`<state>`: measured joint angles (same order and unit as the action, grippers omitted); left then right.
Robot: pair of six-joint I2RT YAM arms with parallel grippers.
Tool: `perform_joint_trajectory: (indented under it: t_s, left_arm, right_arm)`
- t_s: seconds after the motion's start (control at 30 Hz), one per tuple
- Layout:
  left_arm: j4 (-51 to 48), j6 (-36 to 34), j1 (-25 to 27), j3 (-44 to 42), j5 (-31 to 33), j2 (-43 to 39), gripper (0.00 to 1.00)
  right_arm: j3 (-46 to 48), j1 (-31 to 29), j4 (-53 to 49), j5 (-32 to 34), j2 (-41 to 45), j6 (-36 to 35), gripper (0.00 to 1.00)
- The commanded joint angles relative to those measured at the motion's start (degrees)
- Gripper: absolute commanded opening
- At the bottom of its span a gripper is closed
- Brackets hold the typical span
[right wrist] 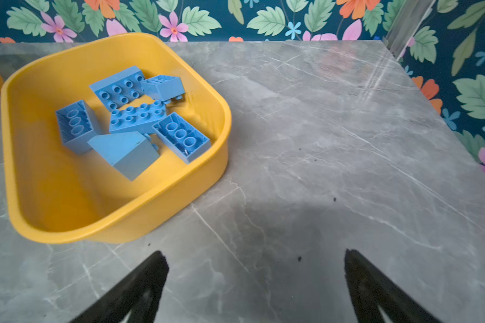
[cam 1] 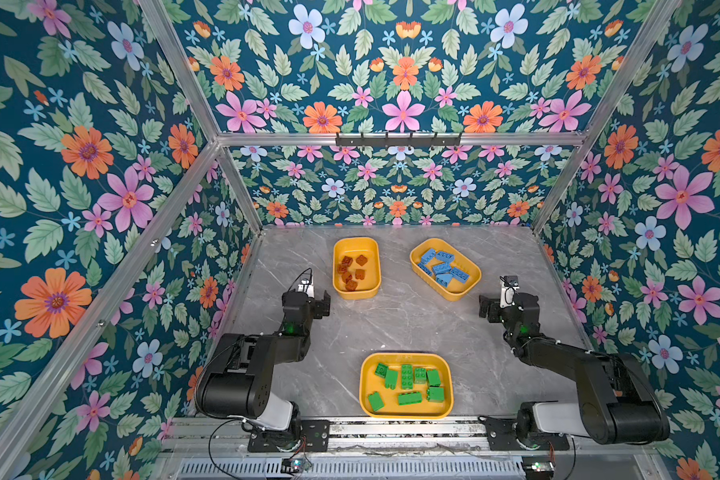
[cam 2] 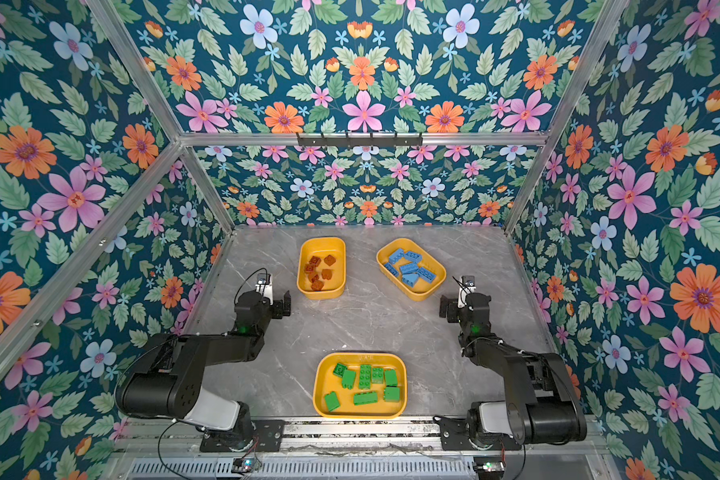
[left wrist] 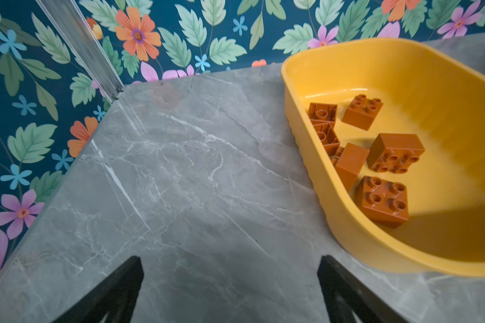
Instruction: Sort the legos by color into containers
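Three yellow containers stand on the grey table in both top views. The far-left one [cam 1: 356, 242] holds reddish-brown legos [left wrist: 384, 200]. Blue legos [right wrist: 136, 118], among them a sloped piece [right wrist: 126, 151], fill the far-right one [cam 1: 471, 286]. Green legos [cam 1: 407, 376] lie in the near one [cam 1: 406, 355]. My left gripper [left wrist: 231, 263] hovers open and empty over bare table beside the brown-brick container [left wrist: 300, 117]. Just short of the blue-brick container [right wrist: 67, 218], my right gripper [right wrist: 255, 256] is open too, with nothing between its fingers.
Flowered walls with aluminium posts close in the table on three sides. A metal rail [cam 1: 391, 432] at the front edge carries both arm bases. I see no loose bricks on the marbled tabletop [cam 1: 404, 320].
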<state>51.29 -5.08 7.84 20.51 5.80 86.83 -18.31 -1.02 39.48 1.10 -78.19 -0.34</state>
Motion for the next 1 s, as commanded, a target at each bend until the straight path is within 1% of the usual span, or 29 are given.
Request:
perform_joint_trajectory:
  t_s: [0.0,0.03,0.1,0.17,0.27,0.37,0.43,0.5,0.57,0.6,0.67,0.7,0.8,0.9,0.97]
  left_arm:
    - [10.2,-1.6,-0.5,-1.1,1.0,0.7,1.0]
    - [9.6,-1.3,-0.6,-1.4,0.7,0.2,1.0]
    - [13.5,-1.1,-1.3,-3.0,-0.1,0.4,1.0]
    - [12.5,-0.3,-2.0,-2.6,-1.3,0.4,1.0]
    - [11.0,0.7,-3.3,-1.5,-3.1,0.8,1.0]
    - [13.0,2.7,-5.5,-2.6,-5.2,1.5,1.0]
    - [17.9,3.0,-6.7,-3.2,-7.0,4.5,1.0]
    - [17.4,3.5,-7.0,-3.9,-7.1,3.8,1.0]
    - [21.4,3.2,-7.0,-4.9,-7.5,5.2,1.0]
    - [22.5,3.3,-7.0,-5.0,-7.3,5.8,1.0]
    - [20.9,3.9,-7.1,-4.6,-6.9,5.5,1.0]
    - [21.9,3.9,-7.1,-4.7,-6.3,5.8,1.0]
    - [20.4,5.0,-7.1,-4.0,-3.1,5.9,1.0]
    - [20.7,4.9,-7.1,-4.2,-2.7,5.7,1.0]
    - [20.8,5.1,-7.0,-4.3,-1.2,5.7,1.0]
  right_arm:
    - [2.4,0.3,12.7,-3.0,-1.9,0.0,0.99]
    - [2.6,0.4,13.4,-3.4,-2.6,-0.2,0.99]
    - [3.3,0.4,15.5,-3.0,-3.4,-0.2,0.99]
    - [3.9,0.4,17.6,-3.4,-4.1,-0.5,0.99]
    - [4.4,0.4,18.2,-3.8,-4.0,-0.6,0.99]
    - [3.9,0.4,17.4,-4.5,-3.9,-0.8,0.99]
    - [3.9,0.4,16.9,-4.6,-3.9,-0.9,0.99]
    - [3.9,0.4,17.0,-4.5,-3.8,-0.9,0.99]
    - [3.8,0.5,16.9,-4.6,-3.8,-0.9,0.99]
    - [3.5,0.4,16.4,-4.5,-3.8,-0.8,0.99]
    - [3.3,0.4,16.1,-4.4,-3.9,-0.7,0.99]
    - [3.3,0.4,16.0,-4.3,-3.8,-0.7,0.99]
    - [2.8,0.4,15.0,-3.3,-4.1,-0.2,0.99]
    - [1.7,0.8,13.3,-1.6,-4.2,0.9,0.99]
    - [1.1,0.9,12.2,0.5,-4.2,2.0,0.99]
